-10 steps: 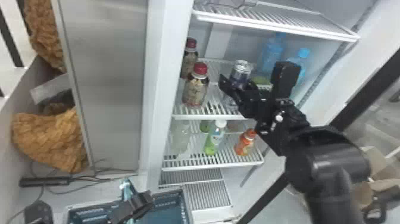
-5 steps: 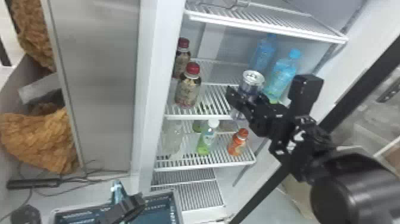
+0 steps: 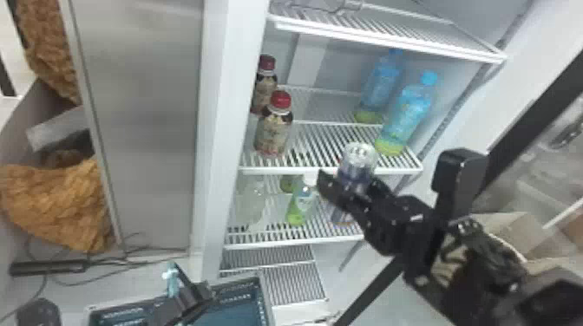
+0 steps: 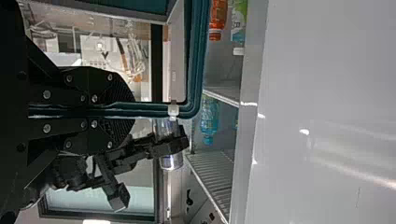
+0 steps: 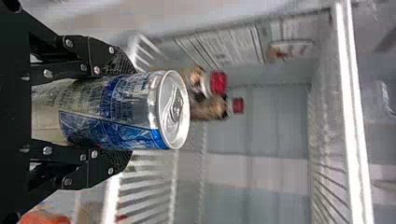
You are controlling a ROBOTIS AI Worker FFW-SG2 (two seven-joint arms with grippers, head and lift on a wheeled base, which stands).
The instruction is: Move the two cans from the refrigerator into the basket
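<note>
In the head view my right gripper (image 3: 352,193) is shut around a silver-and-blue can (image 3: 357,162), held upright just in front of the refrigerator's middle shelf (image 3: 321,145). The right wrist view has the can (image 5: 135,112) between both fingers of that gripper (image 5: 125,113), its lid and pull tab facing out. Low on the left in the head view, my left gripper (image 3: 186,299) is at the blue-green basket (image 3: 265,303). Seen from the left wrist, this gripper (image 4: 128,110) is closed on the basket's rim (image 4: 192,70).
Two red-capped bottles (image 3: 274,130) stand left on the middle shelf, two blue bottles (image 3: 405,117) right. A green bottle (image 3: 300,203) is on the shelf below. The refrigerator's left frame (image 3: 217,130) rises between the shelves and a steel panel (image 3: 143,121).
My right gripper has brought the can forward off the middle shelf, away from the bottles. The head view has shifted somewhat. My left gripper is still at the basket.
</note>
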